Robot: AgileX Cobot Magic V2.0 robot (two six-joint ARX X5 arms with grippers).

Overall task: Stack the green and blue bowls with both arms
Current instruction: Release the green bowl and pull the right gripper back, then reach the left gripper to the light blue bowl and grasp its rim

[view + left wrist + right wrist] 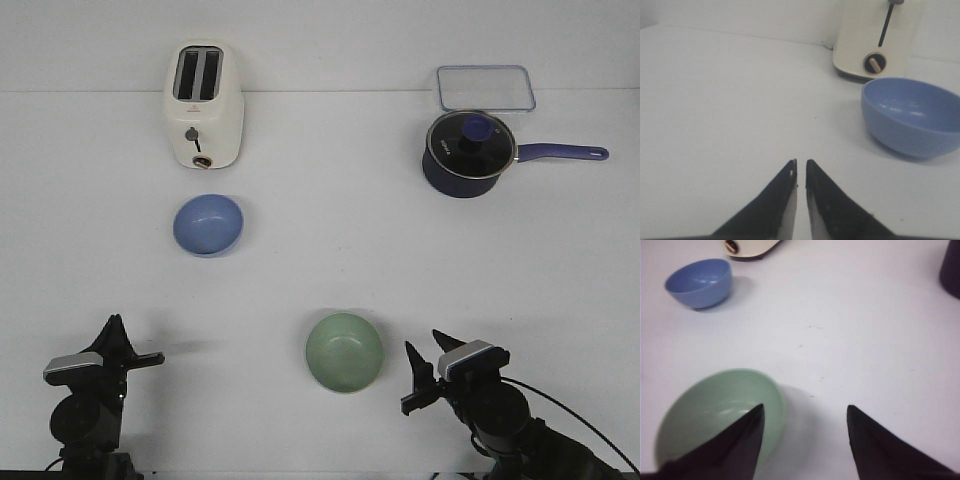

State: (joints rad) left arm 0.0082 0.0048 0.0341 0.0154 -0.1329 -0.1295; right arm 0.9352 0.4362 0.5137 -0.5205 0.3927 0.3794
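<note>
The green bowl (344, 351) sits upright on the white counter (330, 250) just beside the right claw (424, 368), whose fingers are spread apart and empty. The blue bowl (208, 224) stands farther back, in front of the toaster (203, 104). The left claw (135, 350) is closed with nothing in it, well apart from both bowls.

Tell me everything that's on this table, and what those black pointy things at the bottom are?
toaster: one, cream, far left.
food container: one, clear, far right.
saucepan: one, dark navy, glass lid, just in front of the container.
blue bowl: one, periwinkle, just in front of the toaster.
green bowl: one, pale green, near centre, empty.
table: one, white.
left gripper: one, black, near left, shut, empty.
right gripper: one, black, near right, open beside the green bowl.
</note>
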